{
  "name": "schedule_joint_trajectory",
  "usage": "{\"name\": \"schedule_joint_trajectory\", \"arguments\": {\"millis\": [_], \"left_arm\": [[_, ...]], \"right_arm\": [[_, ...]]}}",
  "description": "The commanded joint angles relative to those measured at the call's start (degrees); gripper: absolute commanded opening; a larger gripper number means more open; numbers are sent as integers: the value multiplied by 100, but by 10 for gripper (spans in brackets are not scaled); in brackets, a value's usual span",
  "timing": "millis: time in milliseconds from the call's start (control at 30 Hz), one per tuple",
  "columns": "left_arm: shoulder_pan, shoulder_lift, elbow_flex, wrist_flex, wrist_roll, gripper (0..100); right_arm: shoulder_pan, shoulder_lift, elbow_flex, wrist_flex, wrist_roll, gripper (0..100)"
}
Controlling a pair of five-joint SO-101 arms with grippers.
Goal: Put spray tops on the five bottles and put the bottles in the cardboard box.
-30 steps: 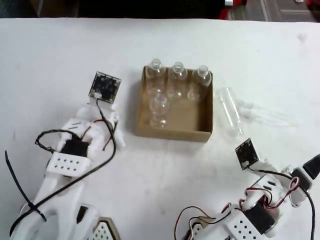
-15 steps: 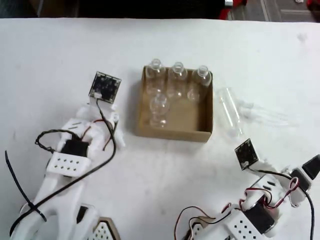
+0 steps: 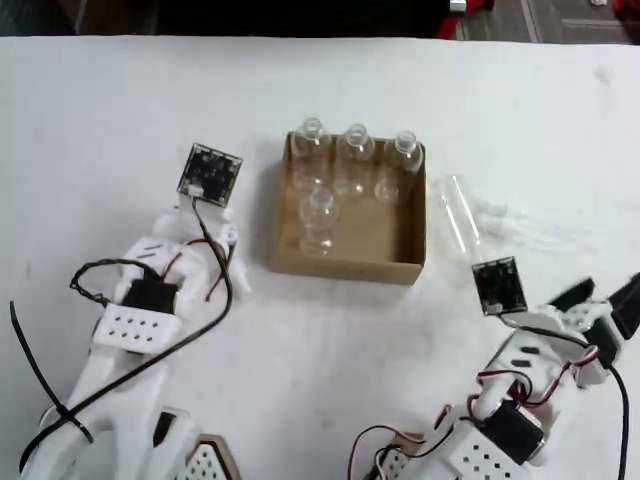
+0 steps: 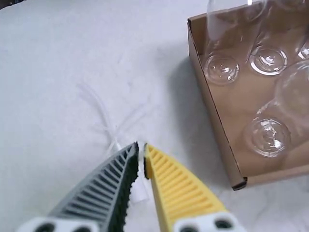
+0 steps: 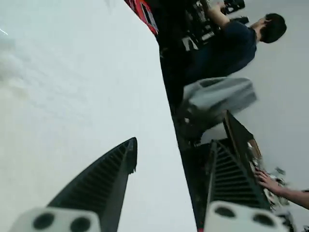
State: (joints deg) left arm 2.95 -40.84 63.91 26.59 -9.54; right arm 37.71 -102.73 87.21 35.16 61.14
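Bottles point(image 3: 353, 160) stand in cardboard box point(image 3: 345, 268); lone bottle point(image 3: 458, 225) lies beside it.

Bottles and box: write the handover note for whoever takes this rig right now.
Left gripper: shut, tips at a clear spray top with a thin tube on the white table, left of the brown cardboard box.
Right gripper: open, empty, near the table's right edge.
Done: four clear bottles stand in the box.
To do: fifth clear bottle lies right of the box; tops on the boxed ones cannot be made out.
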Motion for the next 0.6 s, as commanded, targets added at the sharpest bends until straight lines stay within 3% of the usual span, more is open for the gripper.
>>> {"name": "schedule_joint_trajectory", "arguments": {"millis": [0, 100, 333, 467, 567], "left_arm": [[40, -198, -53, -158, -70, 24], [40, -198, -53, -158, -70, 24], [57, -198, -53, -158, -70, 24], [66, -198, -53, -158, -70, 24], [66, -198, -44, -158, -70, 24]], "right_arm": [[-892, 321, -1196, 1270, -536, 211], [-1226, 1226, -1785, 1534, -1002, 211], [-1270, 4426, -3446, 2132, -1996, 211], [-1358, 6018, -4053, 2229, -2233, 207], [-1490, 6747, -4299, 2220, -2242, 136]]}}
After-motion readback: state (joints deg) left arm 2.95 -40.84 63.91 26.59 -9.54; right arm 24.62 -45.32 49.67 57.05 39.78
